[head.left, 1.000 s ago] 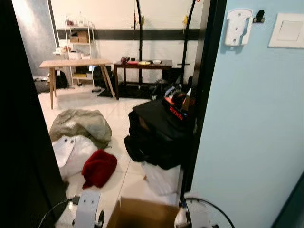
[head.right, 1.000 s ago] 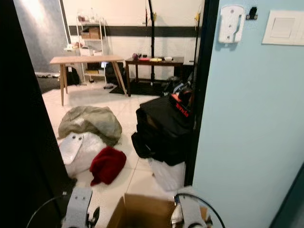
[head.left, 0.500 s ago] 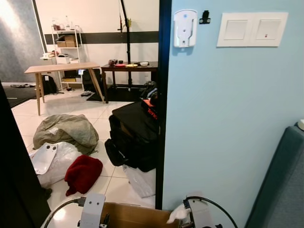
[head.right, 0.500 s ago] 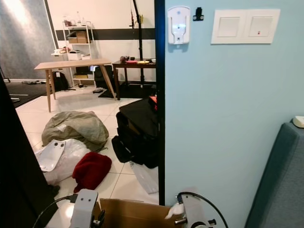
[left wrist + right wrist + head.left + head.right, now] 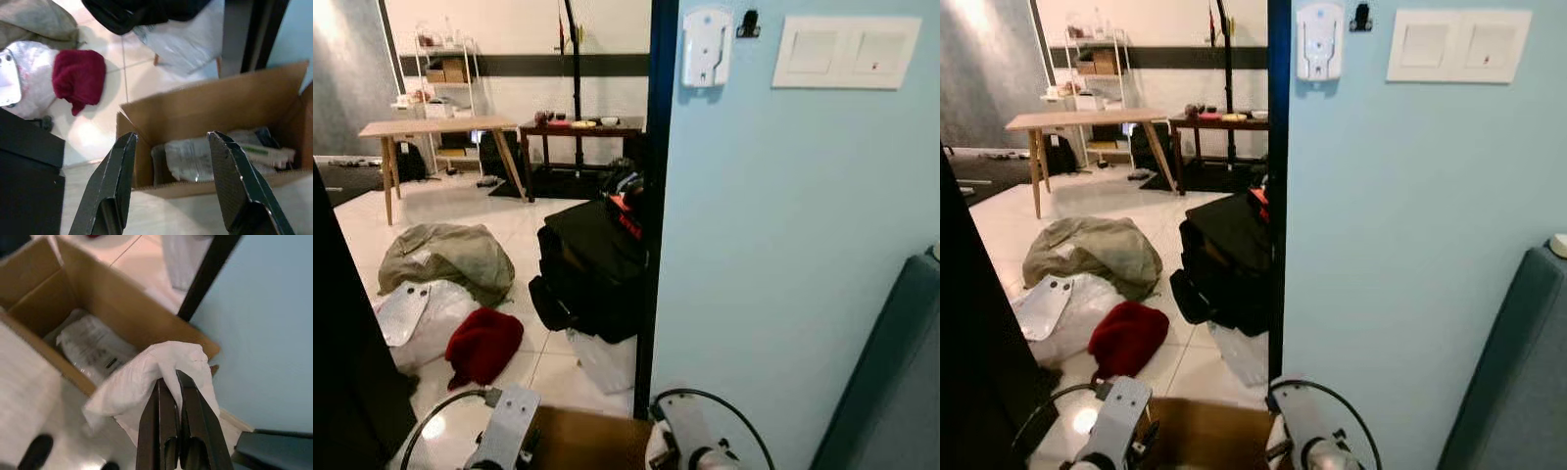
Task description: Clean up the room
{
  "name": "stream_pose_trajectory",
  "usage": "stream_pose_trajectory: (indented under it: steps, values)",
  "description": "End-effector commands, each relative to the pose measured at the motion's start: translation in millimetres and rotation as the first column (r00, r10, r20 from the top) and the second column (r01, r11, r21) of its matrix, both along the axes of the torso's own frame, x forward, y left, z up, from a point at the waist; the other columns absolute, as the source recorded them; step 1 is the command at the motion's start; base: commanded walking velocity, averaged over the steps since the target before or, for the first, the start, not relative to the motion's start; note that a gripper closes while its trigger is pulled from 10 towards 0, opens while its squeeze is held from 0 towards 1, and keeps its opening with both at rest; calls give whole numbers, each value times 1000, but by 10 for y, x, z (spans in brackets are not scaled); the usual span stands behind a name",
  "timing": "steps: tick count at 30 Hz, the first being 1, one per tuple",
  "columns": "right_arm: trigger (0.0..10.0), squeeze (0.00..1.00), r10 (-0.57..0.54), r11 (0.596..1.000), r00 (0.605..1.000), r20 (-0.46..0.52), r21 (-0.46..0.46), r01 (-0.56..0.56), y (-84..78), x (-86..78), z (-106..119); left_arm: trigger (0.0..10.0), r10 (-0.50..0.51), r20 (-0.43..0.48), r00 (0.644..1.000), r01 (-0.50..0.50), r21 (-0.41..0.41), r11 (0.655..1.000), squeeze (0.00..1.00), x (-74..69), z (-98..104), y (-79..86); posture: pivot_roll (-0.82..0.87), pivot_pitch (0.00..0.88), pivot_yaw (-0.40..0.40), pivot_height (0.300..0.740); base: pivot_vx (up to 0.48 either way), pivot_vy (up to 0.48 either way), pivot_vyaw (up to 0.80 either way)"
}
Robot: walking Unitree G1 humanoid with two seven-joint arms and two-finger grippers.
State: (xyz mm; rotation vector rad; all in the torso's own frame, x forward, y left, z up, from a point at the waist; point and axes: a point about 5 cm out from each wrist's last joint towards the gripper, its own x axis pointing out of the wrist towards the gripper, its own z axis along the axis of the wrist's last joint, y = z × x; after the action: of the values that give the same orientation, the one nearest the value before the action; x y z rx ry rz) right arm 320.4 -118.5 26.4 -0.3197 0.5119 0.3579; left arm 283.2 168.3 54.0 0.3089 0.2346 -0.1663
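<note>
White cloth (image 5: 161, 374) in right gripper (image 5: 168, 377)

The white tiled floor (image 5: 543, 362) before me carries an open cardboard box (image 5: 215, 105) nearest my feet. Beyond it lie a dark red cloth (image 5: 482, 344), a white plastic bag (image 5: 421, 318), an olive-grey bundle (image 5: 445, 257), a black bag (image 5: 592, 264) and a clear plastic bag (image 5: 602, 360) by the doorframe. A wooden table (image 5: 435, 127) stands at the far wall.

cardboard box (image 5: 215, 122) on the floor (image 5: 524, 220) beside the wall (image 5: 773, 245), packets (image 5: 195, 159) inside.
</note>
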Motion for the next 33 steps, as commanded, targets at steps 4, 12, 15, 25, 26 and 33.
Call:
stream_pose_trajectory:
  steps: [4, 12, 15, 25, 26, 33]
  values:
    - [10000, 0, 21, 1000, 999, -25, -12, -22, 31, 13, -10, 10000, -95, -28, 995, 96, 31, 995, 0, -50, -37, -51, -37, 173, -24, 740, 0, 0, 0]
    - [10000, 0, 27, 1000, 1000, 10, -3, -27, 42, 90, 81, 10000, -211, 31, 977, 206, 114, 972, 0, -62, 107, -58, -28, 285, -28, 740, 0, 0, 0]
    - [10000, 0, 22, 1000, 999, 42, -10, -21, 31, 141, 141, 10000, -240, 64, 969, 230, 138, 963, 0, -32, 204, -6, -14, 331, -33, 740, 0, 0, 0]
    - [10000, 0, 29, 1000, 998, 57, -9, -29, 80, 226, 234, 10000, -329, 129, 935, 320, 87, 943, 0, -64, 393, -11, -5, 372, -32, 740, 0, 0, 0]
    - [10000, 0, 29, 1000, 997, 67, -4, -29, 98, 253, 270, 10000, -355, 118, 927, 347, 87, 934, 0, -100, 375, -34, -4, 374, -34, 740, 0, 0, 0]
    - [10000, 0, 36, 999, 998, 57, -5, -35, 118, 282, 299, 10000, -441, 102, 892, 432, 100, 896, 0, -217, 345, -107, -1, 377, -45, 740, 0, 0, 0]
